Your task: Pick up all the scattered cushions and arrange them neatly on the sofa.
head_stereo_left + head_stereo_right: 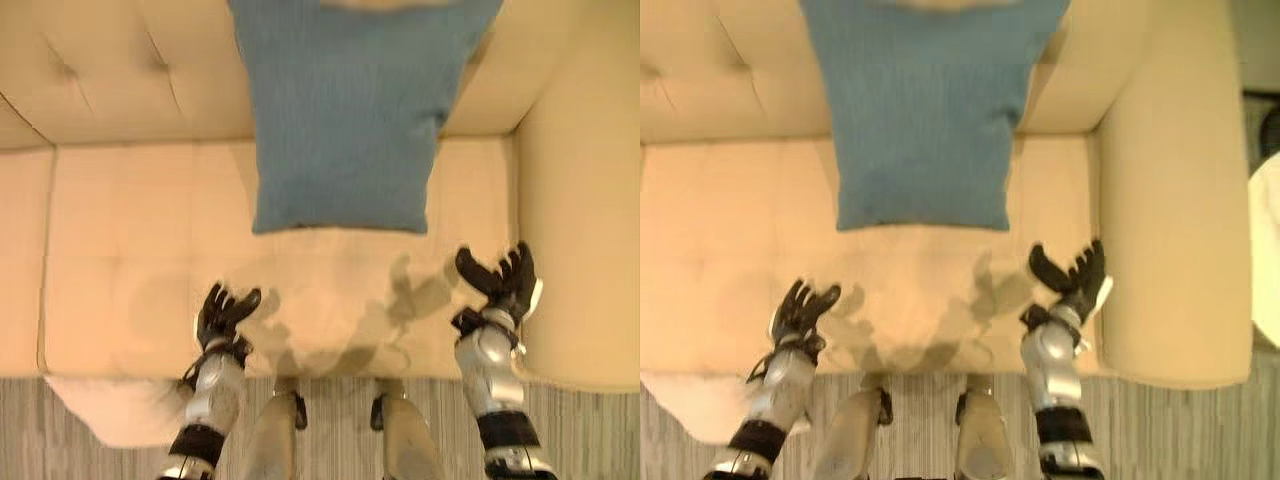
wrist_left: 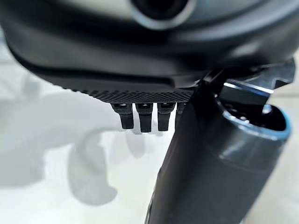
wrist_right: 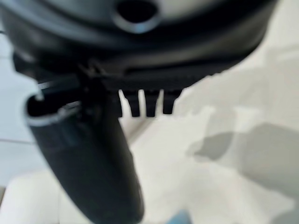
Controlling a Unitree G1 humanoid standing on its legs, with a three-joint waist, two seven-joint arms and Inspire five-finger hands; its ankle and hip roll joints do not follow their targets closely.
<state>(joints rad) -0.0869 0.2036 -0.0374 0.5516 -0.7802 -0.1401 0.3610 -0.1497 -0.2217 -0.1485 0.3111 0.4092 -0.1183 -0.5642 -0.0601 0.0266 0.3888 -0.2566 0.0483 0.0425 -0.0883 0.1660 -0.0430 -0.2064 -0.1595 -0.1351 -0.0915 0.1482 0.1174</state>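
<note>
Left hand (image 1: 222, 315) fingers spread and loosely curved, nothing in them. It sits lower left of the frame, over the front part of the sofa seat (image 1: 120, 260), palm turned down and inward. Its wrist view has fingers (image 2: 142, 116) as a short straight row past the palm, thumb big in the foreground, only pale seat fabric beyond.

Right hand (image 1: 505, 283) fingers also spread and slightly curled, empty. It's right of centre, a bit higher in frame than the left, close to the sofa armrest (image 1: 580, 220). Right wrist view: same short finger row (image 3: 149, 103), thumb in front, cream upholstery past them, plus a small blue patch at the bottom edge.

Both forearms come up from the bottom edge, roughly parallel, well apart.

Blue cushion (image 1: 350, 110) is at top centre, leaning on the backrest (image 1: 110, 70) with its lower edge on the seat; apart from both hands.

Eye views also show a white cushion (image 1: 110, 405) at lower left on the striped rug (image 1: 590, 420), tucked against the sofa front, beside the left forearm. The right eye view adds a pale rounded object (image 1: 1265, 250) at the right edge, past the armrest; can't tell what it is.
</note>
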